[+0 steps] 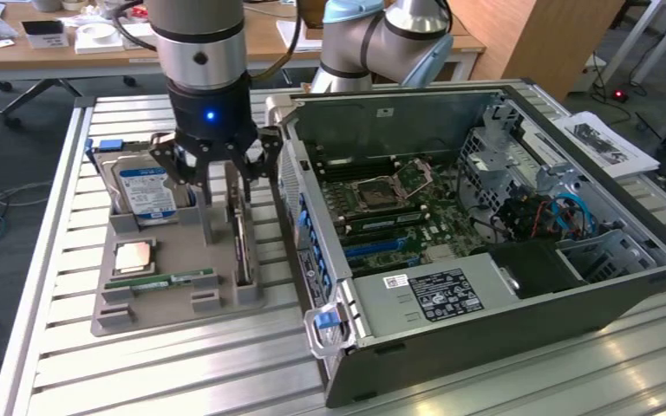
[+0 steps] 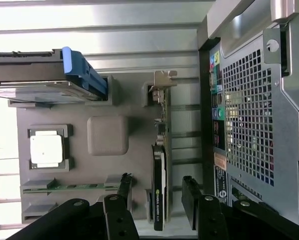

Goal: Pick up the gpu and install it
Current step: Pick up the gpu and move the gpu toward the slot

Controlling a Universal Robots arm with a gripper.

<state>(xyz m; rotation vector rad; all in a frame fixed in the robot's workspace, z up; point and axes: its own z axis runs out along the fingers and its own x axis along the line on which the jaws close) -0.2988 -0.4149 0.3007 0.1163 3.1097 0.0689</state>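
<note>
The gpu (image 2: pixel 159 200) stands on edge in the grey tray (image 1: pixel 136 312), at 9 o'clock from the computer case (image 1: pixel 519 260); the gripper (image 2: pixel 157 179) straddles it, spread wide, gripping nothing.

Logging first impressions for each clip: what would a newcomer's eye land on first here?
The open computer case, motherboard exposed, dominates the exterior view's right. On that view's left, the arm's pincer hangs open over a grey parts tray, its fingers either side of the gpu standing on edge, not gripping it. A blue-labelled hard drive stands in the same tray.
</note>
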